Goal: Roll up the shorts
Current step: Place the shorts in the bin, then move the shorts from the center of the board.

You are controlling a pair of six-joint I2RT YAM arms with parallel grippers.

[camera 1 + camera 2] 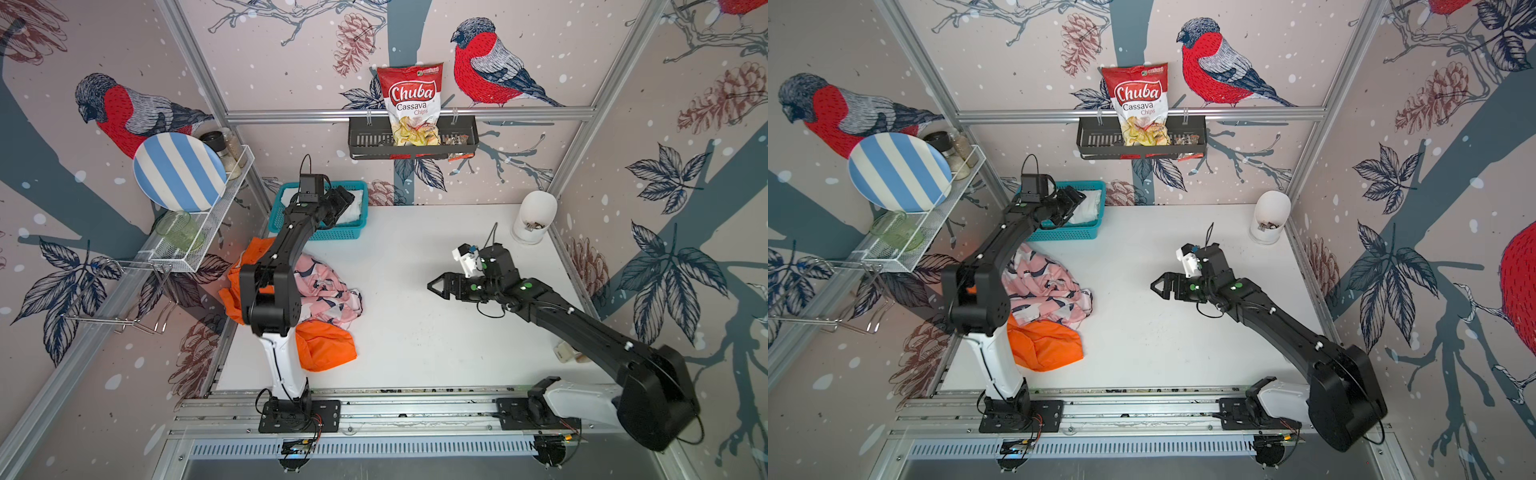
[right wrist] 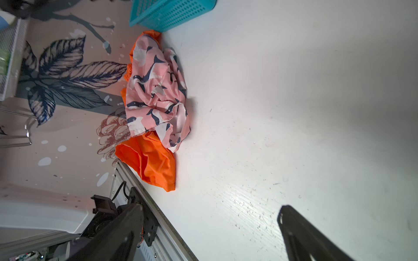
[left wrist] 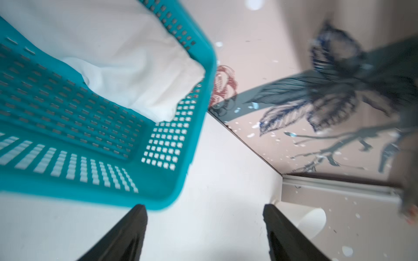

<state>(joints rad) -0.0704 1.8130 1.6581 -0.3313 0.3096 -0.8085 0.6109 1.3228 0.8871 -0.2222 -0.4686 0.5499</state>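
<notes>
Jaws of the left gripper [image 3: 204, 206] stand wide apart with nothing between them. In both top views the gripper hangs just above the teal basket [image 1: 332, 233] at about 11 o'clock on the worktop [image 1: 415, 332].

The white shorts [image 3: 135, 67] lie inside the basket as a compact bundle against its far wall, clear of the gripper. Whether they are properly rolled cannot be told from here.

At about 9 o'clock, close to the left edge, the other two pairs lie in one loose heap. The pink shark-print shorts [image 2: 156, 90] are crumpled on top, and the orange shorts [image 2: 153, 162] spread out from under them toward 8 o'clock.

Just right of centre, the right gripper [image 1: 436, 286] hovers above bare worktop with its jaws also wide and empty. It points toward the heap but is well apart from it.

By my reading, the white pair is dealt with and the job stands between garments, with two of three left to roll.

The next move likely calls for:
- lifting the pink pair off the orange one without dragging both;
- bringing it to the open centre and flattening it;
- rolling it from one end, probably with both grippers pinching an edge.
</notes>
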